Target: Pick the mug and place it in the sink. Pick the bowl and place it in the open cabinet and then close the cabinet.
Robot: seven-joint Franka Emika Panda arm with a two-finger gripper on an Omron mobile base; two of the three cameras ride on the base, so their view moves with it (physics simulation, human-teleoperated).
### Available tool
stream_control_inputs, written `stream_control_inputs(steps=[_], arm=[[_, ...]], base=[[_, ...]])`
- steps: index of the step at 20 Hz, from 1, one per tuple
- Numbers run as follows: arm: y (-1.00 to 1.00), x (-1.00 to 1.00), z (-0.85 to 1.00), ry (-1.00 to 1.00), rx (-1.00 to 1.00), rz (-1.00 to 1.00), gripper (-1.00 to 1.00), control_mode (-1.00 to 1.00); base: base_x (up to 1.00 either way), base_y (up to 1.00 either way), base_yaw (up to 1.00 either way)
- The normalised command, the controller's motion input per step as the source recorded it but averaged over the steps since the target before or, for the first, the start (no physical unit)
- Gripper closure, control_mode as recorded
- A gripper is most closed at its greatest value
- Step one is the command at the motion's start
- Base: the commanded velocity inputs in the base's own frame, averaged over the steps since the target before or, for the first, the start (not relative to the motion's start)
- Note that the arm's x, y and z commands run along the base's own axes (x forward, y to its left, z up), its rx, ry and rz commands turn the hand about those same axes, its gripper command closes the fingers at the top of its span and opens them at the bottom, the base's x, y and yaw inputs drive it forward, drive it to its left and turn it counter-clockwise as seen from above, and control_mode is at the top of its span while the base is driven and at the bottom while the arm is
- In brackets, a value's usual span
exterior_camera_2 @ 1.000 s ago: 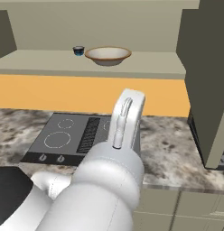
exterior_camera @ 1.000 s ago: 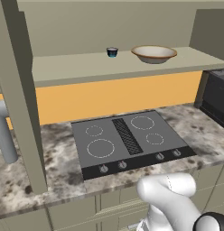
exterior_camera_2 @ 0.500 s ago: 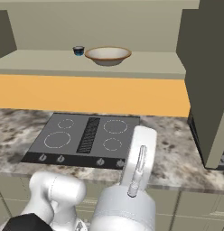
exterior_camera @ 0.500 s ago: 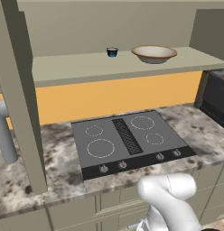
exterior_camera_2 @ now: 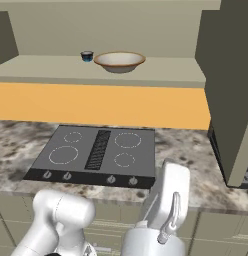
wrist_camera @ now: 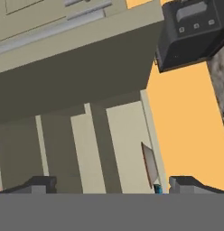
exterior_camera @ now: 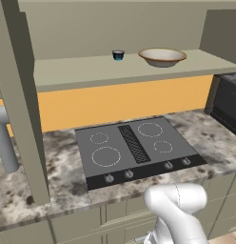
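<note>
**Left base view: bowl on the cabinet shelf, jaws spread wide**

Left base view, upper right of the frame: bowl upright on the lower shelf of the open cabinet, with a tiny dark blue cup just beside it toward the left, apart from it. Below the shelf, an orange wall band. At centre frame, a dark cooktop set into a speckled stone counter. Far right edge, a dark appliance on the counter. Lower right, white arm bent low in front of the counter's edge.

Right base view, upper centre: same bowl, blue cup to its left, both on the shelf. At right edge, a cabinet door swung open, seen edge-on. Arm at the bottom of the frame, its upper part reaching past the counter's front edge.

Hand view, rolled sideways: gripper with both tips far apart at the bottom corners, nothing between them. Bowl seen edge-on at lower centre-right against the shelf, a sliver of the blue cup beneath it. Dark appliance in the upper right corner.
</note>
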Motion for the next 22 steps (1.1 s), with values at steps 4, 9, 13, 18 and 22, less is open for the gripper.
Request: stream_control_inputs(steps=[4,9,13,18,22], arm=[[-0.25,-0.24,0.00,-0.06,0.00,0.00,-1.00,-1.00],[-0.36,-0.38,0.07,-0.02,0.04,0.00,-1.00,-1.00],[-0.51,-0.42,0.14,0.00,0.10,0.00,-1.00,-1.00],[-0.51,-0.09,0.04,0.00,0.08,0.00,-1.00,-1.00],[-0.46,0.00,0.00,0.03,0.05,0.00,-1.00,-1.00]], base=[[0.00,0.00,0.00],[0.00,0.00,0.00],[0.00,0.00,0.00],[0.00,0.00,0.00],[0.00,0.00,0.00]])
